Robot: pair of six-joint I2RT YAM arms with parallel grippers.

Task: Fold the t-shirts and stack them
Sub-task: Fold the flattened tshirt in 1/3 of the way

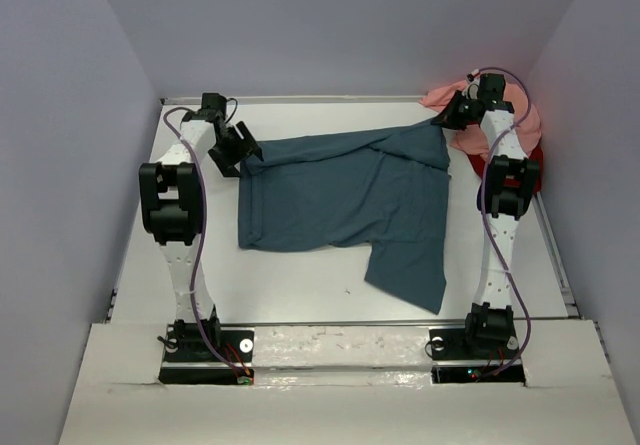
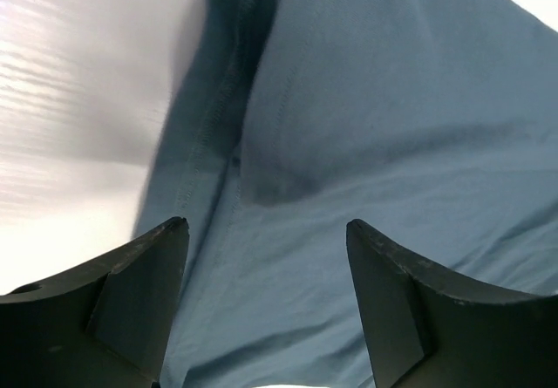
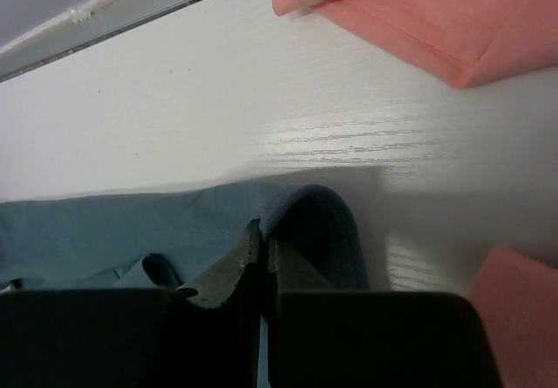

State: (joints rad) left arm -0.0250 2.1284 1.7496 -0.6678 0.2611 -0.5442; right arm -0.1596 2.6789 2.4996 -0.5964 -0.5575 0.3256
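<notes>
White counter (image 1: 300,290), grey walls. My left end effector (image 2: 266,224) hangs wide open and empty over the far-left edge of the teal shirt (image 1: 340,195), which is spread mid-counter with folding barely begun. My right end effector (image 3: 261,235) is pinched shut on its far-right corner. The pink shirt (image 3: 392,13) and red shirt (image 1: 538,150) are bunched far right, unfolded, and nothing is stacked. No readable labels or writing.

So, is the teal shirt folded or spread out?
Mostly spread: the teal shirt lies flat on the table, only its edges turned over.
</notes>
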